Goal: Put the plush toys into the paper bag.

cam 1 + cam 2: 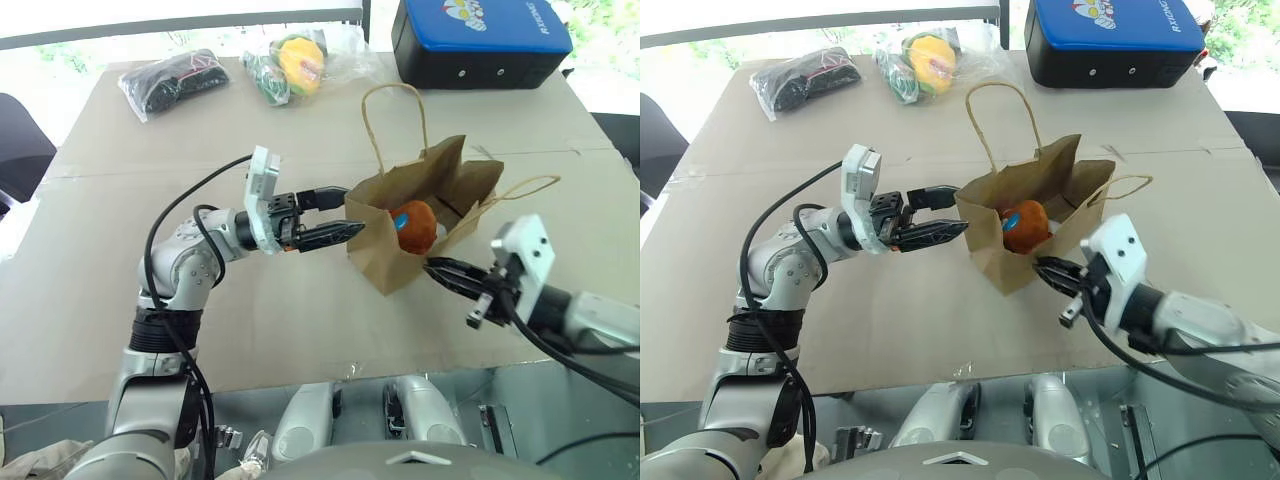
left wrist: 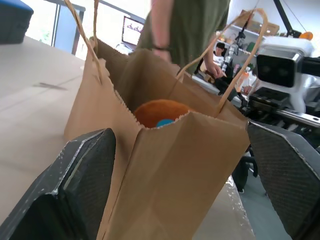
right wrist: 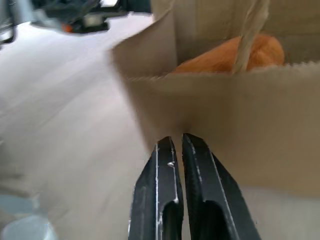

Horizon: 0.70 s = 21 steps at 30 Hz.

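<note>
Brown kraft paper forms the bag [image 1: 425, 215], which is stood upright on the cardboard-covered table [image 1: 120, 300] with its mouth open towards the head camera, so that toys can be dropped in from above. One handle [image 1: 395, 125] is stood up at the far side while the other [image 1: 525, 190] is flopped out towards the robot's right. An orange plush toy [image 1: 412, 226] is seen lying inside the bag, below the rim, with a blue spot showing on it; a second, white toy cannot be made out with any certainty.

The left gripper [image 1: 335, 215] is held about level and pointed at the bag's left corner, with its two fingers spread wide, one on either side of that corner in the left wrist view; the paper is straddled but is not seen to be pinched, and nothing is held. This is judged to be a way of steadying or keeping the bag open.

The right gripper [image 1: 445, 272] is set just beside the bag's near wall, low down, with its jaws pressed together and empty; whether the tips touch the paper cannot be told. The orange toy thus lies beyond that wall, inside, between the two grippers and slightly above the right one
</note>
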{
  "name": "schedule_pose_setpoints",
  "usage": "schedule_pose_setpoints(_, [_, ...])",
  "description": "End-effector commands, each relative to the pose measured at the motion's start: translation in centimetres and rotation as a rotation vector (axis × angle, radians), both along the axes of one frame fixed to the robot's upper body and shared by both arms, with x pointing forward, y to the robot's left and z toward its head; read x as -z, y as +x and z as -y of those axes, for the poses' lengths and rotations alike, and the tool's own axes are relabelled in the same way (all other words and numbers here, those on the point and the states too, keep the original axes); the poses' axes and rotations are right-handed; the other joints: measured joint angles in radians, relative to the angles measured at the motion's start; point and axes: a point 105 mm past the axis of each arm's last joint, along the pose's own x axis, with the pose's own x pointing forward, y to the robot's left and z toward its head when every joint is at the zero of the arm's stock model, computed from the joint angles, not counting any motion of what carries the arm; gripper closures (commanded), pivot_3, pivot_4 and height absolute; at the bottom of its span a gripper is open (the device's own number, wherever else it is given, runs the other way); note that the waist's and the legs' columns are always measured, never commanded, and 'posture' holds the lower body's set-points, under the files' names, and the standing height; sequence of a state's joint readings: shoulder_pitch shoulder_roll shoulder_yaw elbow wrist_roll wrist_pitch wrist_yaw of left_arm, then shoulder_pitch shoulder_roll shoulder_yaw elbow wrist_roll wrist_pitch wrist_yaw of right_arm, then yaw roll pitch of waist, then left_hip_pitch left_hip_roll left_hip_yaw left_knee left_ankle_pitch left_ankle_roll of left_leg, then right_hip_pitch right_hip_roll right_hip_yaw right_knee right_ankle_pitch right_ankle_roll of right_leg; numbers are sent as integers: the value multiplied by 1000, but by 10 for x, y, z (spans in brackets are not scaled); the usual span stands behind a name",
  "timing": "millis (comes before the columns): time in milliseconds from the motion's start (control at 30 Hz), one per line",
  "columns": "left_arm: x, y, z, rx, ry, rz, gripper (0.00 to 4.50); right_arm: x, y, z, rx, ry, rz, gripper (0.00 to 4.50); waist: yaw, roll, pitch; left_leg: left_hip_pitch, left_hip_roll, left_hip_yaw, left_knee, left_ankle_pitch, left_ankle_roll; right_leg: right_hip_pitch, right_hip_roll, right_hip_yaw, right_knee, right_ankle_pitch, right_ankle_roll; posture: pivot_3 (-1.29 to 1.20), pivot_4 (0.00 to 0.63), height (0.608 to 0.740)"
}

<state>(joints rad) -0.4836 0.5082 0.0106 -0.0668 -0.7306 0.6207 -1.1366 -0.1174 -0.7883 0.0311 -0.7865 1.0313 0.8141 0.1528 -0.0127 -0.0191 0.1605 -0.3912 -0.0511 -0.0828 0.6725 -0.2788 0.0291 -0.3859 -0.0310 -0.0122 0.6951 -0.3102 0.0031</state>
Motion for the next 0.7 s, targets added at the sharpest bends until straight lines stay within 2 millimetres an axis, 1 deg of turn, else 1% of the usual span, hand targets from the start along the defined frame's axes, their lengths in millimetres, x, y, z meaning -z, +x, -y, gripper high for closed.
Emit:
schedule_pose_setpoints(33, [0, -9, 11, 23, 22, 74, 0, -1, 13, -13, -18, 24, 55, 4467, 1, 0, 0, 0, 0, 0, 0, 0, 0, 0, 0, 0, 0, 0, 0, 0, 150, 740])
schedule_pose_setpoints(200, [8, -5, 23, -73, 28, 140, 0, 1, 25, -30, -37, 68, 77, 4467, 7, 0, 0, -1, 0, -1, -1, 0, 0, -1, 0, 0, -1, 0, 0, 0, 150, 740])
schedule_pose_setpoints(333, [17, 1, 33, -171, 39, 161, 0, 9, 38, -38, -15, 85, 80, 4467, 4, 1, 0, 0, 0, 0, 0, 0, 0, -1, -1, 0, 0, 0, 0, 0, 150, 740])
schedule_pose_setpoints(400, [22, 8, 35, -257, 48, 175, 0, 13, 40, -41, -14, 86, 81, 4467, 7, 1, 0, 0, 0, 0, 0, 0, 0, 0, -1, 0, 0, 0, 0, 0, 150, 740])
schedule_pose_setpoints(500, [27, 9, 38, -305, 41, 170, 0, 14, 39, -42, -16, 86, 90, 4467, 6, 1, 0, 0, -1, 0, 0, 0, 0, 0, -1, 0, 0, 0, 0, 0, 150, 740])
schedule_pose_setpoints(533, [28, 9, 38, -317, 30, 163, 498, 13, 39, -42, -16, 89, 93, 4500, 6, 1, 0, 0, -1, 0, 0, 0, 0, 0, -1, 0, 0, 0, 0, 0, 150, 740])
schedule_pose_setpoints(567, [28, 9, 38, -328, 17, 167, 823, 12, 38, -41, -18, 89, 99, 4500, 5, 1, 0, 0, -1, 0, 0, 0, 0, 0, -1, 0, 0, 0, 0, 0, 150, 740])
schedule_pose_setpoints(633, [26, 9, 37, -351, -6, 179, 1674, 12, 36, -39, -22, 83, 112, 4500, 5, 1, 0, 0, -1, -1, 0, 0, 0, -1, -1, 0, 1, 0, 0, 0, 150, 740])
schedule_pose_setpoints(700, [25, 11, 34, -376, -18, 179, 2711, 10, 31, -36, -30, 74, 133, 4500, 7, 1, 0, 0, -1, 0, 0, 0, 0, -1, -1, 0, 0, 0, 0, 0, 150, 740])
